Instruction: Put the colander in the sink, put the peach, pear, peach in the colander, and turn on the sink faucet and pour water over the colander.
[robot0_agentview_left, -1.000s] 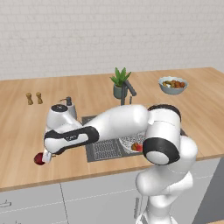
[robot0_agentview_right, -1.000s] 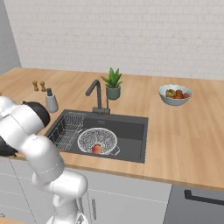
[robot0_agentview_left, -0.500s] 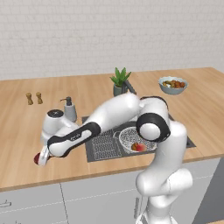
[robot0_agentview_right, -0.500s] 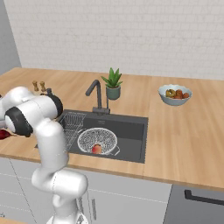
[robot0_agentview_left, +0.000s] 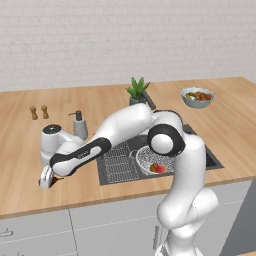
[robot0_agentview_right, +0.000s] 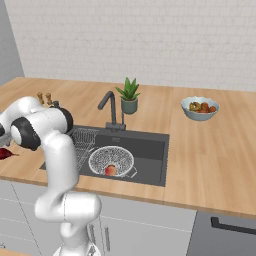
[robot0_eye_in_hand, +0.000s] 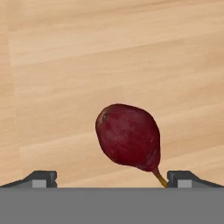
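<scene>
One gripper (robot0_eye_in_hand: 111, 178) lower, nearer pear (robot0_eye_in_hand: 128, 136)

Glossy white rounded arm (robot0_agentview_left: 125, 127) segments joined by dark bands.

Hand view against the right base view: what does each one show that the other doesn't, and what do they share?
Hand view alone: the open gripper, its fingertips apart on either side of the pear's stem end, the fruit lying on the wooden counter.

Right base view alone: the colander in the sink with one peach inside, the sink faucet, a potted plant and a fruit bowl.

Both: the dark red pear and the counter.
</scene>
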